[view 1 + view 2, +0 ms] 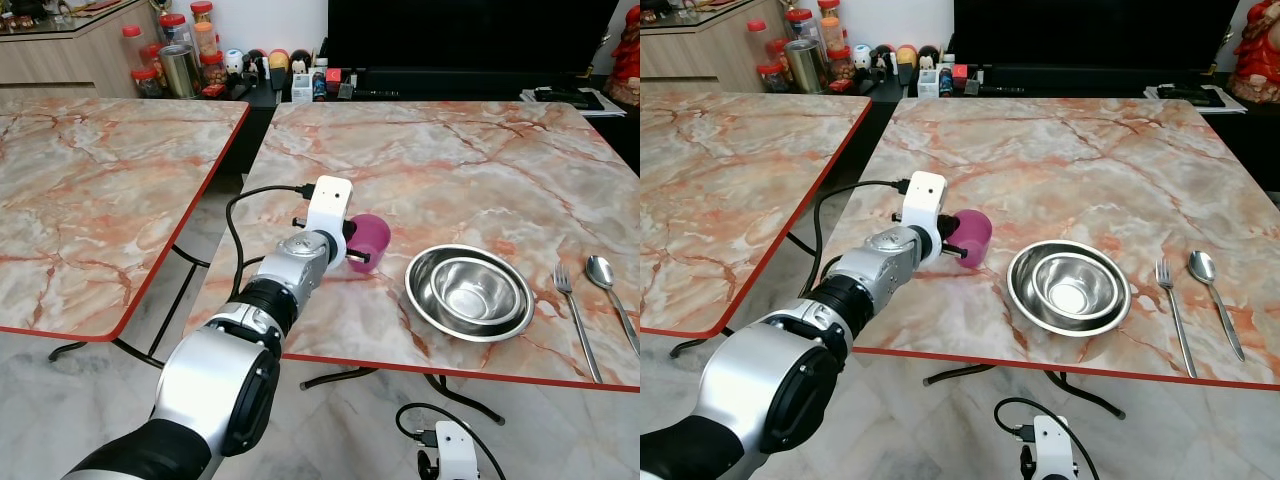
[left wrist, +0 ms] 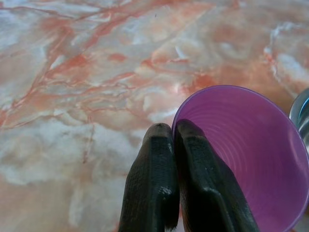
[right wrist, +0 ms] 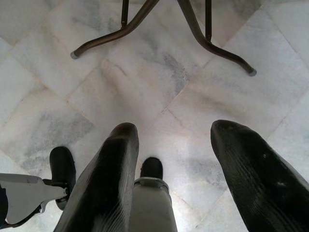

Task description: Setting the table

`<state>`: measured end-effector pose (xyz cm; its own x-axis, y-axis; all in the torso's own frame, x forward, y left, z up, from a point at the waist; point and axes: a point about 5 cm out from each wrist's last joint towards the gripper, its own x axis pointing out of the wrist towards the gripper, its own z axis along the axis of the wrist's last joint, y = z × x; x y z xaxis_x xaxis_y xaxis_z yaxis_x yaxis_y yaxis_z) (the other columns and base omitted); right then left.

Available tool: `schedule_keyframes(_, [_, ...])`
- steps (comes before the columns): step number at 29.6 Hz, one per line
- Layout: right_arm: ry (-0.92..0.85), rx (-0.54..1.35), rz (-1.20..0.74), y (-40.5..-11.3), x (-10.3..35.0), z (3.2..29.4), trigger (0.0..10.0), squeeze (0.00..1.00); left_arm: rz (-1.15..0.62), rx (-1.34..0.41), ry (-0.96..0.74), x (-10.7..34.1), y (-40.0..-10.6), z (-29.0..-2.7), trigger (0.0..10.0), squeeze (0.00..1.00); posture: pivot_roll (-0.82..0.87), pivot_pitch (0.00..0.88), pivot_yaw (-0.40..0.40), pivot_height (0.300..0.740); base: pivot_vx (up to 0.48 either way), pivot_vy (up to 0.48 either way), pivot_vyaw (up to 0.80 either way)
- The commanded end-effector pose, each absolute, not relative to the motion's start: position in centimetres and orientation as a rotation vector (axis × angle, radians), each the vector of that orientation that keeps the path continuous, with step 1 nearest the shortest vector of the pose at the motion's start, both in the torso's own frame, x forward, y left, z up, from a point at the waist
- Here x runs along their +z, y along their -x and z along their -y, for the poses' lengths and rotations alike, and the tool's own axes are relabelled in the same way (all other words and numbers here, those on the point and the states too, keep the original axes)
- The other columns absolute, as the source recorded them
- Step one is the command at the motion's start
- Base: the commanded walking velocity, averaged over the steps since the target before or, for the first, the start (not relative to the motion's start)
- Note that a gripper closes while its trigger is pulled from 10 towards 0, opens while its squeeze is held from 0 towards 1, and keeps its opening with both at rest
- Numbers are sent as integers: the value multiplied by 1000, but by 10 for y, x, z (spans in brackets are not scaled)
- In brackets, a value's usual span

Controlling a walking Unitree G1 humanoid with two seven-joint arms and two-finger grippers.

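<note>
Our left gripper (image 2: 174, 140) has its jaws pinching the rim of the purple cup (image 1: 368, 240), low over the bench (image 1: 450, 150) beside the bowls (image 1: 470, 292). Light, thin plastic; we squeeze gently. Our right gripper (image 3: 174, 145) hangs with jaws apart.

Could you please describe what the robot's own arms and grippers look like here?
The left arm has glossy silver shells, black joints, a white wrist camera block and a looping black cable. Both the left gripper and the right gripper have long, ribbed black fingers.
</note>
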<state>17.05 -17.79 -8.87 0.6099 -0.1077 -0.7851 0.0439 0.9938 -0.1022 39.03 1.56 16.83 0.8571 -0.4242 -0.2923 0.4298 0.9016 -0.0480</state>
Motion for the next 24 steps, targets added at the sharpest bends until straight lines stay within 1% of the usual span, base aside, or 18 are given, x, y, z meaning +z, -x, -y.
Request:
schedule_keyframes(1, [76,-90,-900,-174,-87,178,10000,0,-306,-449,-36,171,-391,-13,10000,0,-46,0,40,736,0,0,0])
schedule_keyframes(12, [76,-88,-899,-175,-87,177,10000,0,-322,-424,-33,166,-390,-18,10000,0,-42,0,42,736,0,0,0])
schedule_keyframes(13, [76,-88,-899,-175,-87,177,10000,0,-322,-423,-33,166,-390,-18,10000,396,-42,0,42,736,0,0,0])
schedule_keyframes(14, [76,-87,-899,-175,-87,177,10000,0,-322,-423,-32,166,-390,-18,10000,396,-42,0,42,736,0,0,0])
schedule_keyframes(15, [75,-88,-899,-175,-87,177,10000,0,-322,-422,-30,166,-390,-18,10000,1000,-42,0,42,736,0,0,0])
schedule_keyframes(24, [74,-88,-900,-174,-87,177,10000,0,-321,-417,-15,165,-391,-18,10000,1000,-42,0,41,736,0,0,0])
